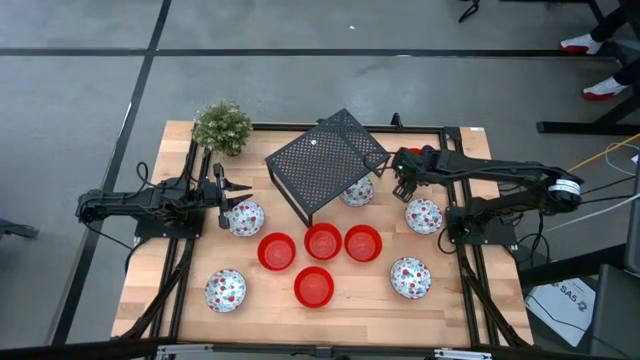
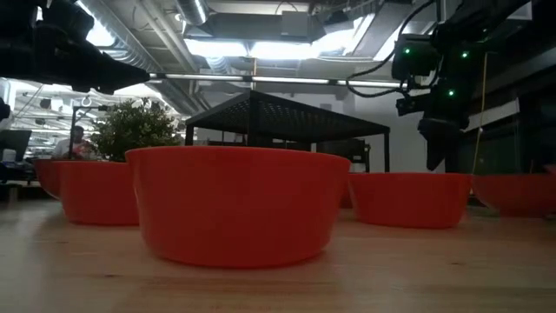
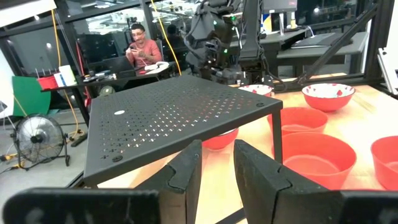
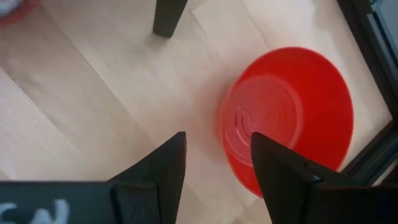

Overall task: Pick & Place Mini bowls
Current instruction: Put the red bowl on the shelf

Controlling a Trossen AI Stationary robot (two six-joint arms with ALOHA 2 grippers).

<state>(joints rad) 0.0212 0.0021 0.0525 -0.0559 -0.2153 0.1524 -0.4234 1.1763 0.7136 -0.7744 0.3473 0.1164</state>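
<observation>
In the high view, several plain red mini bowls (image 1: 322, 241) sit rim up at the table's middle. Speckled ones (image 1: 424, 214) are scattered around them, one (image 1: 357, 190) partly under the black rack (image 1: 325, 165). My right gripper (image 4: 214, 140) is open above another red bowl (image 4: 292, 112) by the far right corner. The bowl's near rim (image 4: 222, 124) lies between the fingers. My left gripper (image 3: 217, 149) is open near the left edge, beside a speckled bowl (image 1: 246, 217), and faces the rack (image 3: 174, 115).
The black perforated rack stands on its legs at the far middle, with one leg (image 4: 166, 17) close to my right gripper. A small green plant (image 1: 221, 127) sits at the far left corner. A person (image 3: 142, 46) sits beyond the table. Bare wood (image 1: 360, 305) lies along the near edge.
</observation>
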